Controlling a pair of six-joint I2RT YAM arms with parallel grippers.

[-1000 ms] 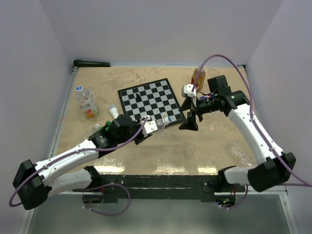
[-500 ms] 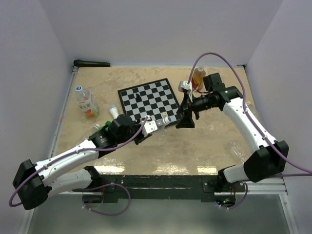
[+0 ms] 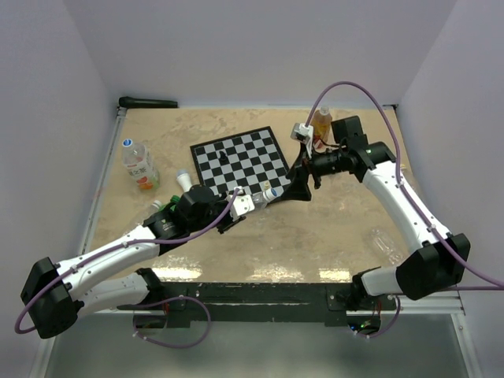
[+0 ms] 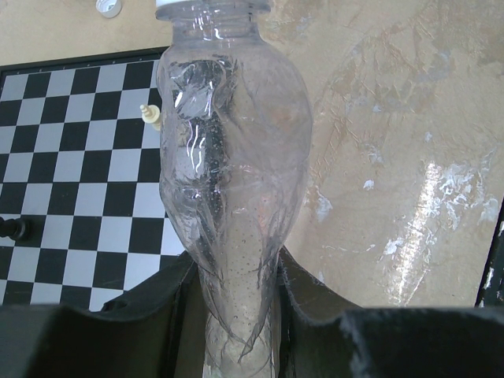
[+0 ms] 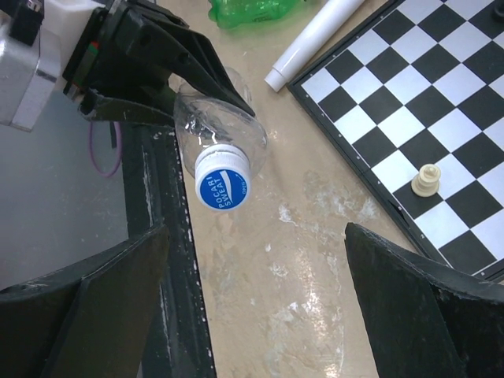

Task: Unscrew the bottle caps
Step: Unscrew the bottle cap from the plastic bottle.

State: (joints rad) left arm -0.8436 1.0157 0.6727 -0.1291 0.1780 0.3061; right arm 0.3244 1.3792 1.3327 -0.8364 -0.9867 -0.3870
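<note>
**Left arm grips the bottle, right jaws wide at the cap**

My left gripper (image 4: 236, 335) is clamped on the lower body of a crumpled clear bottle (image 4: 236, 157), just off the near edge of the chessboard (image 3: 240, 160). The bottle's blue cap (image 5: 224, 189) is screwed on and points toward my right gripper (image 5: 253, 236). That gripper is spread wide. Its two fingers sit at the left and right edges of the wrist view, and the cap shows between and beyond them, touching neither. From above, the right gripper sits just beside the cap.

A cream pawn (image 5: 426, 181) stands on the board near its edge. A green bottle (image 5: 252, 9) and a white tube (image 5: 315, 39) lie on the table (image 3: 315, 236) beyond the left gripper. A labelled bottle (image 3: 138, 167) sits near the left wall, and an orange bottle (image 3: 320, 124) is at the back, behind the right arm.
</note>
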